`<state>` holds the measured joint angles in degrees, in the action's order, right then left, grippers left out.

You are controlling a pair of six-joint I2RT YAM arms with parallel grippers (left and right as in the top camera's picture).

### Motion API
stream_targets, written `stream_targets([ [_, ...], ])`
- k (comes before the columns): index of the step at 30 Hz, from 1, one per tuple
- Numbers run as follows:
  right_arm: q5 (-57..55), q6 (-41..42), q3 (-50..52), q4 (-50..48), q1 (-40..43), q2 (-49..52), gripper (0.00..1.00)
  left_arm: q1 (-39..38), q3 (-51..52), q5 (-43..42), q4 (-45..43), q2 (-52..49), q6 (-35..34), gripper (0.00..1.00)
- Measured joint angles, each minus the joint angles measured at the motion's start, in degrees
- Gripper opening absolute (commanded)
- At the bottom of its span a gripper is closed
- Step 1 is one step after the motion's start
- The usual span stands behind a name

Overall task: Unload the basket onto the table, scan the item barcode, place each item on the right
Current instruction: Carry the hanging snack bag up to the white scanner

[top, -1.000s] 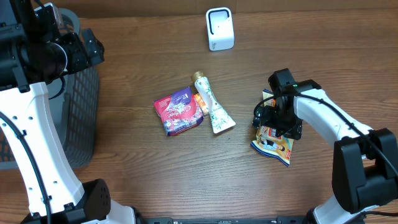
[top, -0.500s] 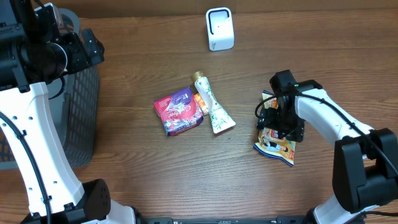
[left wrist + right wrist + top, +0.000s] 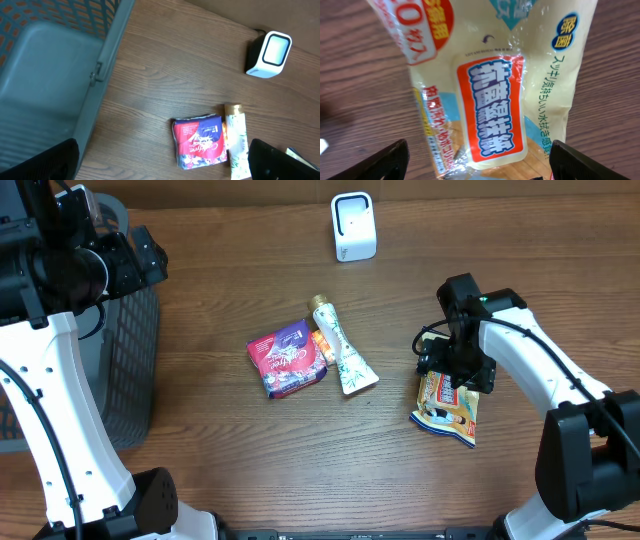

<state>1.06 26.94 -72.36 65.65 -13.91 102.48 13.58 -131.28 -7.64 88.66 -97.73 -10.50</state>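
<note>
The right fingers [image 3: 385, 162] stand wide apart and hold nothing. Their dark tips hang at either side of the wet-wipe packet [image 3: 490, 100], with bare wood showing only between the left tip and the packet's edge. The wrist points straight down over the packet's far end. From there the white arm runs right and nearward, bends at the elbow, and ends at its black base at the near right edge of the table [image 3: 230, 450].

The packet lies flat on the right side of the table. It is a glossy, crinkled film bag, cream and pale blue, with a rounded red label panel carrying blue characters and a red patch at one corner.

The left fingers [image 3: 45, 160] are also spread wide and empty. They are raised high at the far left, over the rim of a grey basket [image 3: 107, 55] with mesh walls and a smooth floor.

At the table's middle lie a soft red and purple pouch [image 3: 288, 358] and, touching its right side, a white squeeze tube [image 3: 340, 350] with a gold cap and green print. It is narrow at the cap and flattened at its near end. The scanner [image 3: 353, 227], a small white box with rounded corners, stands at the far edge, well apart from the packet. The table is brown wood with a long grain.
</note>
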Motion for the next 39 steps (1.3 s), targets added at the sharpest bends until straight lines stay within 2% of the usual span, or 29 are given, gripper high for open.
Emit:
stream_targets([
  [2, 0.0, -0.4, 1.8, -1.6, 0.0, 0.0, 0.89, 0.0, 0.0, 0.0, 0.0, 0.0, 0.0, 1.00],
  [6, 0.0, -0.9, 6.0, -6.0, 0.0, 0.0, 0.80, 0.0, 0.0, 0.0, 0.0, 0.0, 0.0, 1.00],
  [13, -0.7, -1.5, 11.7, -14.1, 0.0, -0.4, 0.49, 0.0, 0.0, 0.0, 0.0, 0.0, 0.0, 1.00],
  [17, -0.9, -1.5, 12.1, -15.3, 0.0, -1.1, 0.37, 0.0, 0.0, 0.0, 0.0, 0.0, 0.0, 1.00],
  [19, -1.0, -1.5, 12.1, -15.4, 0.0, -1.2, 0.27, 0.0, 0.0, 0.0, 0.0, 0.0, 0.0, 1.00],
  [21, -1.1, -1.6, 11.9, -15.1, 0.0, -1.2, 0.07, 0.0, 0.0, 0.0, 0.0, 0.0, 0.0, 1.00],
  [22, -1.2, -1.4, 11.5, -14.6, 0.0, -1.3, 0.04, 0.0, 0.0, 0.0, 0.0, 0.0, 0.0, 1.00],
  [30, -1.1, -2.4, 4.6, -10.4, 0.0, -0.6, 0.04, 0.0, 0.0, 0.0, 0.0, 0.0, 0.0, 1.00],
  [35, -1.0, -3.8, -2.3, -10.7, -0.4, -0.6, 0.04, 0.0, 0.0, 0.0, 0.0, 0.0, 0.0, 1.00],
  [39, -1.0, -4.9, -3.4, -11.9, -0.6, -0.6, 0.04, 0.0, 0.0, 0.0, 0.0, 0.0, 0.0, 1.00],
])
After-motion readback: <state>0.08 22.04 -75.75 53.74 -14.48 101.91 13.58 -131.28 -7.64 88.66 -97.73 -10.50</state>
